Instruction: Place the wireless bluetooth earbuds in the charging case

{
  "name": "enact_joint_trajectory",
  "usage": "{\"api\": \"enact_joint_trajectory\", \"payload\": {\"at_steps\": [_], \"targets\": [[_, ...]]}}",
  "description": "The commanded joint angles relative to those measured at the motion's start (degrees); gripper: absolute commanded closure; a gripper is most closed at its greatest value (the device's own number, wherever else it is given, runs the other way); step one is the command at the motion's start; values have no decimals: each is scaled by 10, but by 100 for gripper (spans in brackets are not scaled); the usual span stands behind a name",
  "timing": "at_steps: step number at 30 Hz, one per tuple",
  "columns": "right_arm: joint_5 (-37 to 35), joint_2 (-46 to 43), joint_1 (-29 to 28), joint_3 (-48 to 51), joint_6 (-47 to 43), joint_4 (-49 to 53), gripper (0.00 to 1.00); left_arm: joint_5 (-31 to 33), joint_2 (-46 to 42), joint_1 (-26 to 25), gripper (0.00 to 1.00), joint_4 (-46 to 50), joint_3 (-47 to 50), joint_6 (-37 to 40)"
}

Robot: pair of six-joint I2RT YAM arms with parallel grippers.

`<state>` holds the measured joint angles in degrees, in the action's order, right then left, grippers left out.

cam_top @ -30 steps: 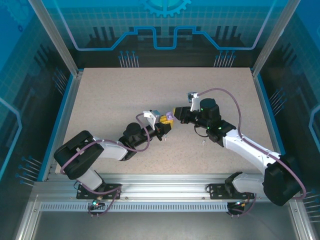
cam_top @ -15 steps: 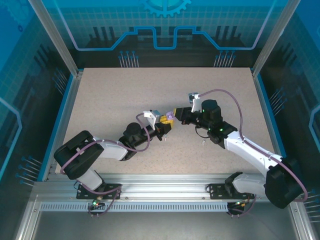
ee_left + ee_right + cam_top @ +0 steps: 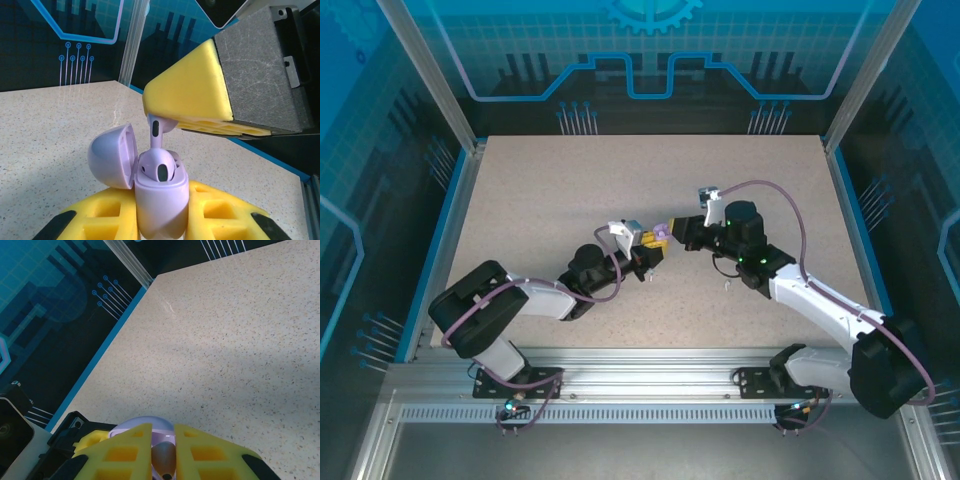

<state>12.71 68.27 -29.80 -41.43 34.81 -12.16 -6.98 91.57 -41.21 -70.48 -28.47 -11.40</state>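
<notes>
Found left fingers (image 3: 652, 250) closed on the lower body of a pale purple charging case (image 3: 659, 236), over the middle of the speckled surface (image 3: 570, 190). Confirmed from the left wrist view: case upright between two yellow pads (image 3: 220, 212), with its lid (image 3: 112, 155) hinged open and tipped to the left. Noted one purple earbud (image 3: 161, 169) seated in the case, with a dark oval mark facing the camera. Found right fingers (image 3: 677, 229) meeting the case from the opposite side, tips just beside those of the left pair. Recorded right fingers closed on a second purple earbud (image 3: 156, 131), pinched at its head beneath a yellow wedge-shaped pad (image 3: 190, 95) backed by a grey block. Observed its stem hanging down toward the open mouth of the case, just above and behind the seated one. Unable to tell whether the stem tip touches the case or the seated earbud. Checked from the right wrist view: two yellow latticed pads drawn close together, a shadowed sliver of the held earbud between them and the rounded purple lid just beyond their tips. Noted a tiny white item (image 3: 727, 287) lying on the surface near the right forearm, well apart from the case, too small to identify.
</notes>
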Motion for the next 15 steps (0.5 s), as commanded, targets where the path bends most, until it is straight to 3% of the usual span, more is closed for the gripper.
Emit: {"api": "enact_joint_trajectory", "payload": {"at_steps": [1,15], "targets": [[56,7,-4,28,-15,66,84,16,-10,4,78,-97,-46,15],[79,9,12,32,-38,73,84,-17,-10,5,78,-97,-54,17]]}}
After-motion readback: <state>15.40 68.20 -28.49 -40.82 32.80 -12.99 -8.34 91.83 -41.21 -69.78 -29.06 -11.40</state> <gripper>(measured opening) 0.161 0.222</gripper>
